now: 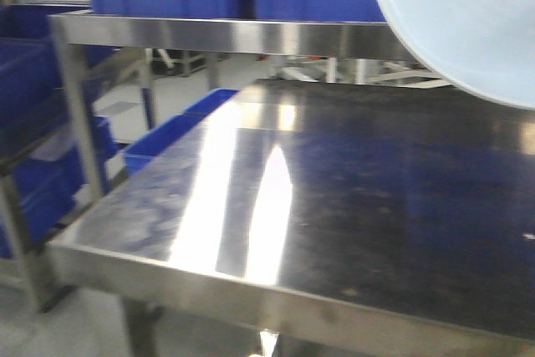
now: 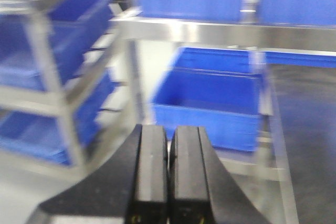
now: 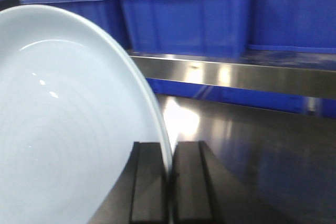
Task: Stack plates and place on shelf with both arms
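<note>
Pale plate [image 3: 68, 119] clamped edgewise in right hand [image 3: 170, 182]; left hand [image 2: 168, 177] closed.

The counter [image 1: 351, 232] lies bare from front edge to back, so a gripper can pass anywhere above it. Along its far edge the shelf [image 1: 234, 35] rail crosses, leaving only a low slot between rail and counter. On the shelf, crates [image 3: 184, 19] stand side by side close behind the rail, walling off that level. The plate [image 3: 68, 119], tilted on edge in the right gripper [image 3: 169, 182], fills the space beside that gripper. Left of the counter, a rack [image 2: 52, 77] and an open crate [image 2: 210, 103] crowd the aisle ahead of the left gripper [image 2: 168, 177].
</note>
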Controlling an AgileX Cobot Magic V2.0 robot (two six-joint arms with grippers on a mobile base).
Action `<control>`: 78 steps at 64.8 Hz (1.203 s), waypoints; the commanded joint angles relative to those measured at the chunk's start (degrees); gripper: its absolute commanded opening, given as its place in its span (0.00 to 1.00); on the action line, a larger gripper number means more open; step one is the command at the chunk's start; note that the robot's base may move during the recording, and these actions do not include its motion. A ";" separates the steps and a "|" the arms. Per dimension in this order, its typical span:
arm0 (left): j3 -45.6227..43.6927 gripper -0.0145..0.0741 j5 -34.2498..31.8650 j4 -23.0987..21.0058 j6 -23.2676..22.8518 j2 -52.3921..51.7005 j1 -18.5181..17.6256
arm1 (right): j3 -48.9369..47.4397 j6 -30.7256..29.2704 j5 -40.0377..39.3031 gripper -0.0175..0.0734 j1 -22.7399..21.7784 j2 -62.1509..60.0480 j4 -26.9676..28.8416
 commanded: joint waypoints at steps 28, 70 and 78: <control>-1.57 0.26 -4.87 -0.51 -0.53 0.31 0.05 | -1.92 -0.05 -6.31 0.25 -0.13 0.06 -0.26; -1.57 0.26 -4.87 -0.51 -0.53 0.31 0.05 | -1.92 -0.05 -6.31 0.25 -0.13 0.06 -0.26; -1.57 0.26 -4.87 -0.51 -0.53 0.31 0.05 | -1.92 -0.05 -6.31 0.25 -0.13 0.06 -0.26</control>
